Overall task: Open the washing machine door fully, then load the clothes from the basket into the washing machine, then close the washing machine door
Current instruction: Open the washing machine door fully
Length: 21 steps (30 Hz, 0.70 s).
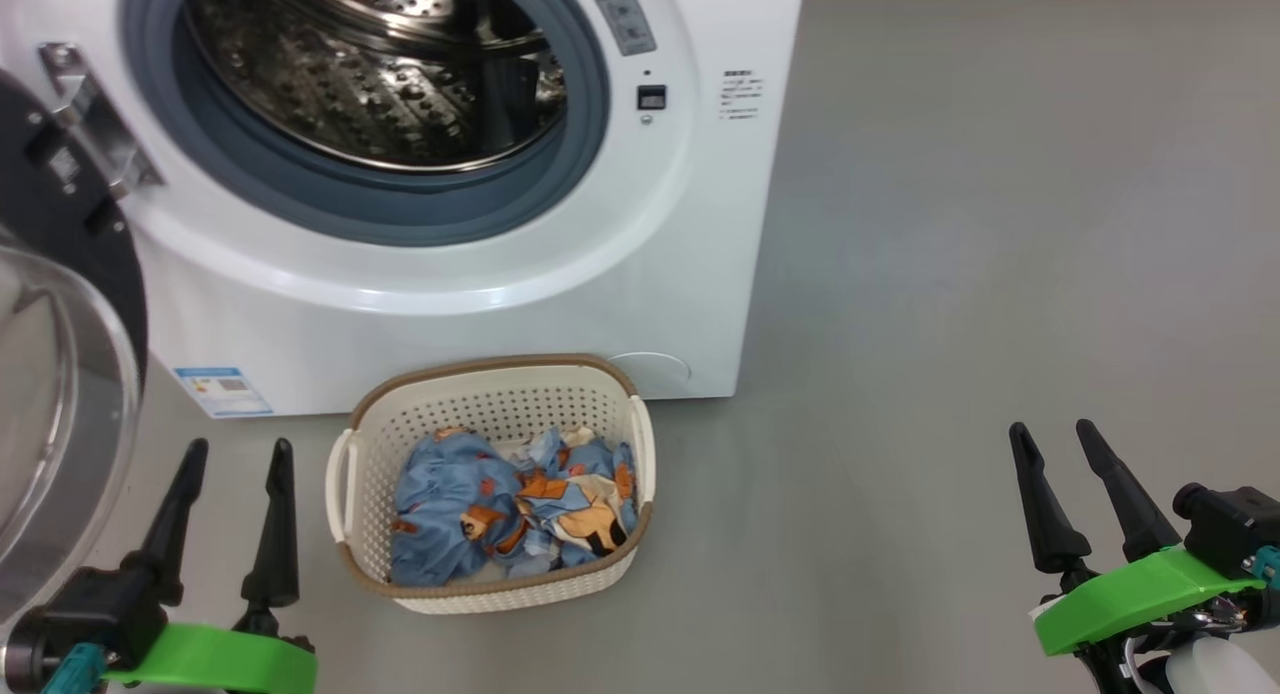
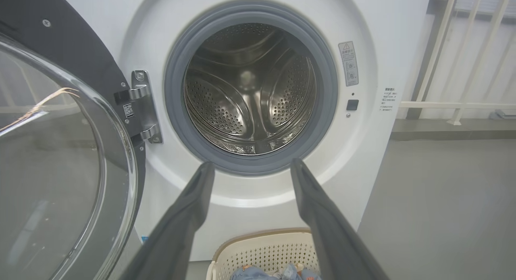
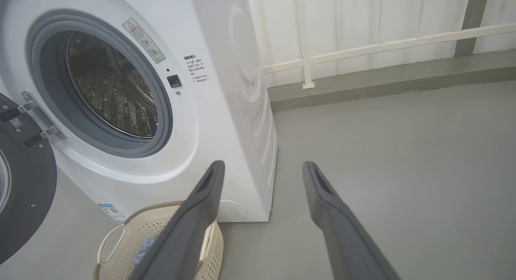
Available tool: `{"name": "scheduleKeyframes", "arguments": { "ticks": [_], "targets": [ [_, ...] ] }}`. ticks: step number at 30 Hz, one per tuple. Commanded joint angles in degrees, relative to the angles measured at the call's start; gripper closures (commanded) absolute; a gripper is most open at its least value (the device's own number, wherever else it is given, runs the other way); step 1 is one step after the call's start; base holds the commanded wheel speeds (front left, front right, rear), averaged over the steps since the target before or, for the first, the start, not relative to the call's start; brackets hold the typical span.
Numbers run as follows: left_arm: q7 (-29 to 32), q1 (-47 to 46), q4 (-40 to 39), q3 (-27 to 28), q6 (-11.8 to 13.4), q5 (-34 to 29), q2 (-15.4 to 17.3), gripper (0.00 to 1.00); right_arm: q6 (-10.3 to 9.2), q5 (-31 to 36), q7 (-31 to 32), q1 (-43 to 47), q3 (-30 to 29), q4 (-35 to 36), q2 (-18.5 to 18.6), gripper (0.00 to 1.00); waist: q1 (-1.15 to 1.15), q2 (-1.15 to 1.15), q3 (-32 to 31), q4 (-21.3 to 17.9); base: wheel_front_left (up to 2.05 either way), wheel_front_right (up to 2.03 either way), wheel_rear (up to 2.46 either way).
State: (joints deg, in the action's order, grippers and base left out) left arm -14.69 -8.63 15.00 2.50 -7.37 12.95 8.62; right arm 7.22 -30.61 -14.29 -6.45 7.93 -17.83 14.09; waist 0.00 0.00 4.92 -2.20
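Clothes (image 1: 515, 509) of light blue fabric printed with orange-brown bears, some white parts, heaped loosely in the small cream-white perforated plastic basket (image 1: 500, 404) with brown woven-look rim, on the grey floor (image 1: 950, 274) just before the big white front-loading washing machine (image 1: 470, 324). Probably soft, light and limp: nothing stiff to lean on, likely to drape, trail and snag on the rim when lifted. Best taken at a raised fold near the middle of the heap, pinched deep enough to gather several layers; harder to reach at the edges against the basket wall. Basket itself light by the look of it, so liable to slide or tip on a snag.

Left gripper (image 1: 240, 446) low, just beside the basket's left handle (image 1: 340, 474), long dark fingers spread apart, holding nothing. Right gripper (image 1: 1052, 429) well apart to the right over the floor, likewise spread, nothing between the fingers.

Large round door (image 1: 70, 234) with glossy black rim and bulging clear glass bowl standing out wide on the left, near the left gripper: little room for that arm on its outer side. Steel perforated drum (image 2: 225, 106) exposed, ringed by a grey rubber seal (image 2: 174, 94); mouth above and behind the basket, with the white lower lip to clear on the way up. White railing (image 3: 363, 50) behind, well out of the way.
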Motion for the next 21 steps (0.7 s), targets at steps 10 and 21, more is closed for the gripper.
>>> {"name": "scheduleKeyframes", "arguments": {
  "ticks": [10,21],
  "targets": [
    [-0.3,-0.1,-2.3,0.5,-0.1,1.7,2.2,0.00,0.26,0.8,-0.7,-0.2,0.5,1.5,0.5,0.00,0.00,0.00,0.1,-2.5,0.00,0.00,0.00],
    [-0.3,0.4,-2.5,-0.4,-0.1,2.9,2.5,0.00,0.26,0.7,-0.7,0.0,0.5,1.4,0.8,0.00,0.00,0.00,-0.5,-3.0,0.00,0.00,0.00]
  ]
}}
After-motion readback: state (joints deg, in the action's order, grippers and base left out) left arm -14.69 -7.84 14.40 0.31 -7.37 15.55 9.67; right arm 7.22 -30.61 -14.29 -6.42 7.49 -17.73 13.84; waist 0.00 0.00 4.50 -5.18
